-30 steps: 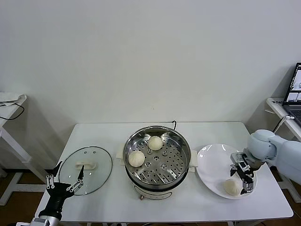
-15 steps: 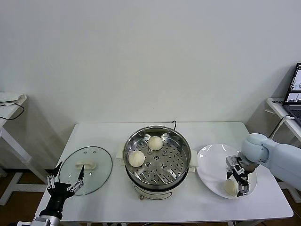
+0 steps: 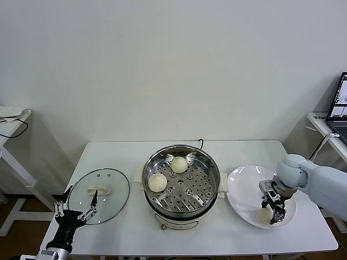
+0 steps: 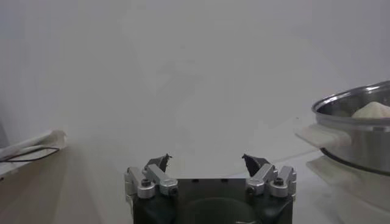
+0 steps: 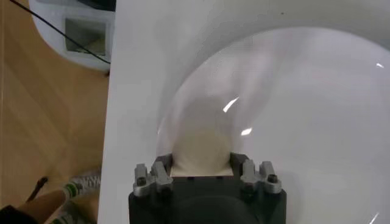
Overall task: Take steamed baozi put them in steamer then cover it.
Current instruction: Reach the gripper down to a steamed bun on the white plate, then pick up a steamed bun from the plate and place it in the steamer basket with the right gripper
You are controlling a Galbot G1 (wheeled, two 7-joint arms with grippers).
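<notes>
Cream baozi (image 3: 266, 215) clamped by right gripper (image 3: 272, 212) at plate's (image 3: 244, 187) five o'clock; lift vertically, gently.

Cover (image 3: 100, 188) left of steamer (image 3: 181, 181); plate (image 3: 244, 192) right; two baozi (image 3: 157, 182) inside.

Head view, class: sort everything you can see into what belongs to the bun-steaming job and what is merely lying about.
Job:
- shiny round steel steamer
- two cream dough buns in it
- third bun on the flat white plate, right gripper shut on it
- clear glass lid
- left gripper, open, beside the lid

Lying about:
- open laptop
- black cable
</notes>
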